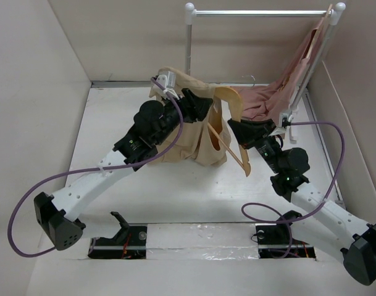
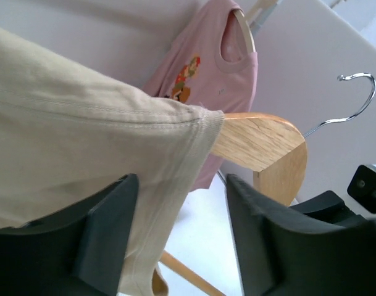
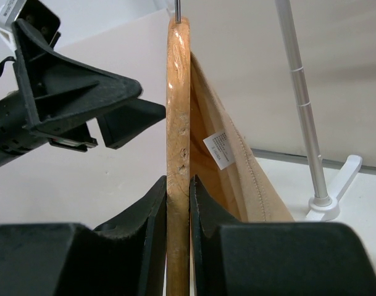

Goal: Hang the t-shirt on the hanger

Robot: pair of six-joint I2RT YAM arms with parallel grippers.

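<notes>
Broadly, the scene is filled by a white table (image 1: 175, 197), at whose far edge a silver rail (image 1: 262, 12) on white posts is set. A dusty-pink garment (image 1: 268, 98) is hung from the rail's right end and is spread down onto the table behind the right arm.

Near the middle of the table, the tan t-shirt (image 1: 188, 145) is held up off the surface between the two arms, its lower part hanging loose. Its ribbed edge is drawn over one shoulder of the wooden hanger (image 1: 232, 105), while the crown of the hanger beside the hook is left bare.

The hanger is pinched by the right gripper (image 3: 178, 185), whose fingers are pressed flat against both faces of the wood. The left gripper (image 2: 181, 182) is seen with its jaws spread wide. The shirt's cloth hangs beyond the fingers and shows in the gap, and bare table is visible between the fingers.

A small white label (image 3: 220, 150) is seen inside the shirt, just beside the hanger. The thin metal hook (image 2: 354, 98) is hooked on nothing.
</notes>
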